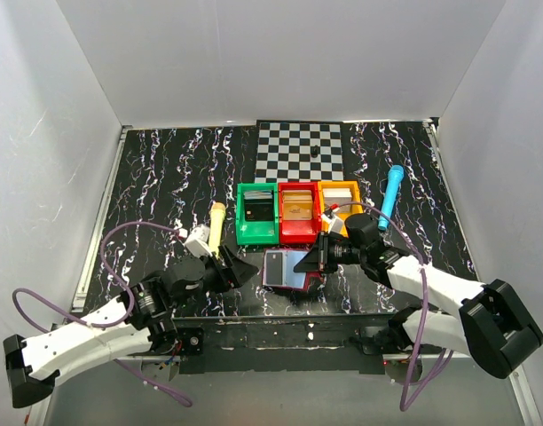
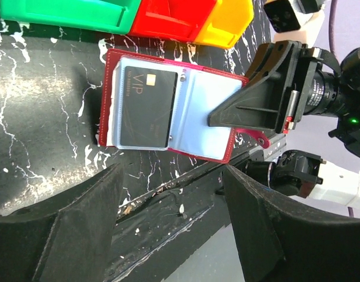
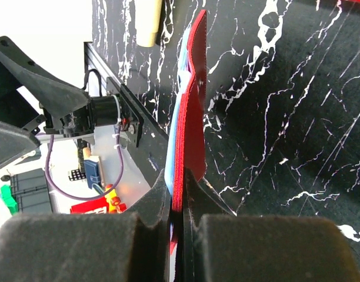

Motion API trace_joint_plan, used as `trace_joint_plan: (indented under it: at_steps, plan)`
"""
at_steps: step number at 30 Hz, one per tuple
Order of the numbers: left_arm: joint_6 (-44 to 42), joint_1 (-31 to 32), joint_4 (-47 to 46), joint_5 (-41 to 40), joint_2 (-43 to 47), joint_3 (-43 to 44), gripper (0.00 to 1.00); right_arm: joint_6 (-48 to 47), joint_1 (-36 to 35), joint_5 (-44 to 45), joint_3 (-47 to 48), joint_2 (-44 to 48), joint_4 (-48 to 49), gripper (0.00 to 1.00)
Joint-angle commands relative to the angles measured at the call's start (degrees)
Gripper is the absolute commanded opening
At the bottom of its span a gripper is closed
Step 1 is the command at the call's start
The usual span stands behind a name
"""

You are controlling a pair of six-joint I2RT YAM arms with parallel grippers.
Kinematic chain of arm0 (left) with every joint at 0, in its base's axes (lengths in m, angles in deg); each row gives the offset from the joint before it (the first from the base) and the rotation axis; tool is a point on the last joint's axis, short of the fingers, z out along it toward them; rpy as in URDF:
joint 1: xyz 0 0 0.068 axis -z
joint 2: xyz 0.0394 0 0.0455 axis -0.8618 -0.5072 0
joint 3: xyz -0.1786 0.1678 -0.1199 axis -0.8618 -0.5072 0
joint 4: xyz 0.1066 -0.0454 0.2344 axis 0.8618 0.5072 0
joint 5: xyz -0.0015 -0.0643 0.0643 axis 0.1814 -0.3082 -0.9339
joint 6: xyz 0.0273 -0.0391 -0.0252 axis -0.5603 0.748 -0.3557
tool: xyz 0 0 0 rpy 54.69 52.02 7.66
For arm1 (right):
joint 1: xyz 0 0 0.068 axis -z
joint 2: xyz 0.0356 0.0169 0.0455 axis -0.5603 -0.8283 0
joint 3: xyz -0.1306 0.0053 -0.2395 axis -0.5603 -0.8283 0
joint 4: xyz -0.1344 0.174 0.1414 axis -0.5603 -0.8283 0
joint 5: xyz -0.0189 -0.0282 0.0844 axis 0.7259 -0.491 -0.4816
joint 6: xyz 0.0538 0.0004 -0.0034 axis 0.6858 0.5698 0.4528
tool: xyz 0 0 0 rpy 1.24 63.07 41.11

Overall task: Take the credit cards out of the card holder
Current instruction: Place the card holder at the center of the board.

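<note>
Flat dark red bifold card holder (image 2: pixel 168 106), open just before the red plastic bin (image 1: pixel 299 213); right gripper (image 3: pixel 179 205) pinches its edge; left gripper (image 2: pixel 171 229), fingers wide, should close squarely on the black card (image 2: pixel 147 106), then slide it free.

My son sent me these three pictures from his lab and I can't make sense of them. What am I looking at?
Two robot arms at a table. One picture is taken from above; the other two come from cameras on each wrist. On the dark marbled table lie three bins and a checkerboard; held above the table is an open card holder with a black card inside. The right tool is shut on the holder's edge. The left tool hangs open nearby, holding nothing.
</note>
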Motion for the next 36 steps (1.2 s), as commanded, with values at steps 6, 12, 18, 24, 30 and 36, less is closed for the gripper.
trace_joint_plan:
  at_steps: [6,12,18,24,30,36]
  plan:
    - [-4.98,0.15,-7.69,2.54,-5.41,1.48,0.67,-1.55,0.08,1.72,-1.99,-4.15,2.18,0.01]
    - [-6.56,0.15,-11.38,3.77,-9.19,2.00,0.67,-2.34,0.08,4.44,-1.55,-5.56,-2.12,0.01]
    - [-7.17,0.15,-11.21,4.39,-12.27,3.50,0.67,-3.39,0.26,7.96,-1.11,-4.07,-8.36,0.19]
    - [-6.83,0.07,-11.38,4.83,-12.10,2.89,0.67,-4.54,0.70,10.69,-0.85,-1.52,-13.81,0.42]
    - [-6.91,0.15,-11.03,4.74,-11.48,2.80,0.67,-6.73,1.40,15.08,1.52,1.73,-22.58,0.49]
    - [-6.82,0.15,-10.07,4.39,-11.04,2.71,0.67,-10.42,1.75,22.46,6.61,8.31,-35.86,0.54]
